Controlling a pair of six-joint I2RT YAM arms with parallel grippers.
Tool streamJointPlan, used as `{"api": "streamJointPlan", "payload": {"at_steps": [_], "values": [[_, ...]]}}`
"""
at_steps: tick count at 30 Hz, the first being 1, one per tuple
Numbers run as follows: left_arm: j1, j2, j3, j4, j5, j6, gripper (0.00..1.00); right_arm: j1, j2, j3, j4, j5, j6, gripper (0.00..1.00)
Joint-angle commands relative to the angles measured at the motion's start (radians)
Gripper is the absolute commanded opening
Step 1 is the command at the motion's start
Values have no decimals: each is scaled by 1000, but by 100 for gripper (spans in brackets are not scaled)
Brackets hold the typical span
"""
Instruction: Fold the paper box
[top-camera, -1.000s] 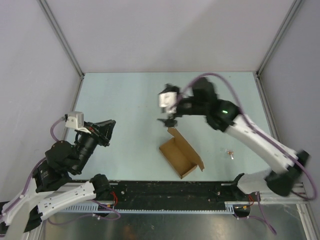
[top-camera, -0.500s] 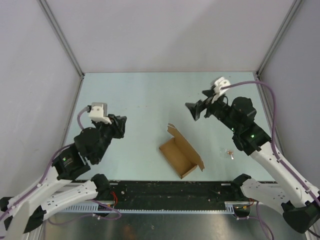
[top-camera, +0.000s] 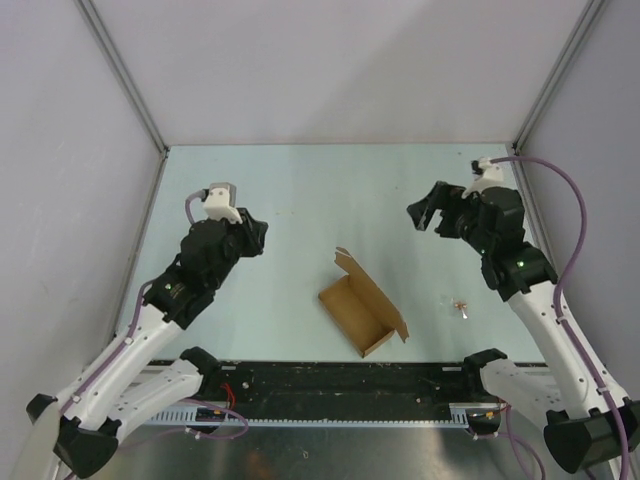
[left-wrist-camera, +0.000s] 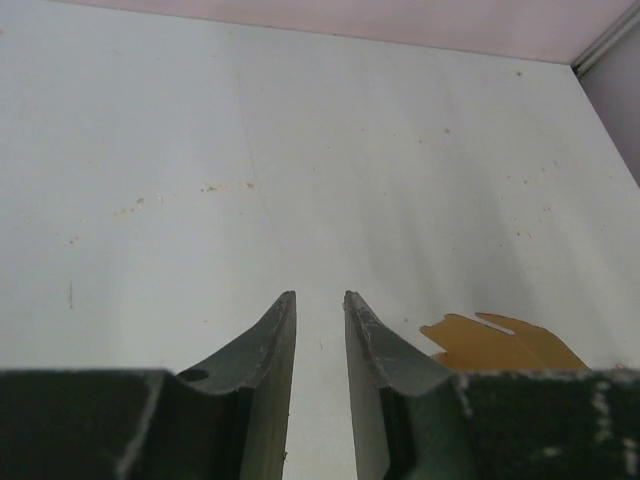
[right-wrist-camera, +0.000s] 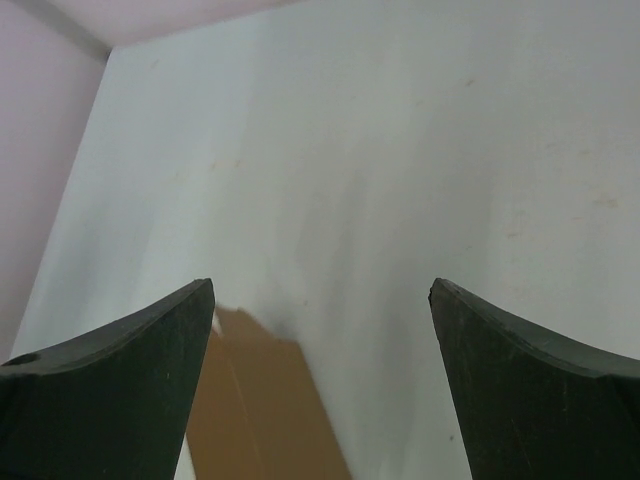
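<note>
Paper box (top-camera: 362, 312) seen lying open-topped on the counter (top-camera: 290, 190), left pincer (left-wrist-camera: 320, 297) narrowly parted and empty, right pincer (right-wrist-camera: 322, 287) spread wide, nothing grasped.

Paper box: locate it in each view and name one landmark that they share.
Top external: paper box lower centre, near the table's front edge.
Left wrist: paper box bottom right, mostly cut off.
Right wrist: paper box at the bottom, left of centre.
Shared landmark: the pale table under it.
</note>
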Motion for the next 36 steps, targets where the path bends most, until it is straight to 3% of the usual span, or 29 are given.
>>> {"api": "streamJointPlan", "payload": {"at_steps": [1,7,12,20,30,36], "values": [[5,-57,-26,61,81,-28,31,60,8,48,-24,-219,-91,95],[6,-102,-61,55,140,-34,32,221,77,52,-93,-222,-165,93],[6,-97,-76,53,161,-40,32,372,111,55,-133,-30,-256,96],[6,-83,-69,55,155,-21,34,384,160,58,-147,-16,-314,95],[6,-77,-79,54,147,-1,56,381,154,58,-101,-16,-357,96],[6,-54,-73,57,141,11,61,379,152,58,-85,-10,-394,96]]}}
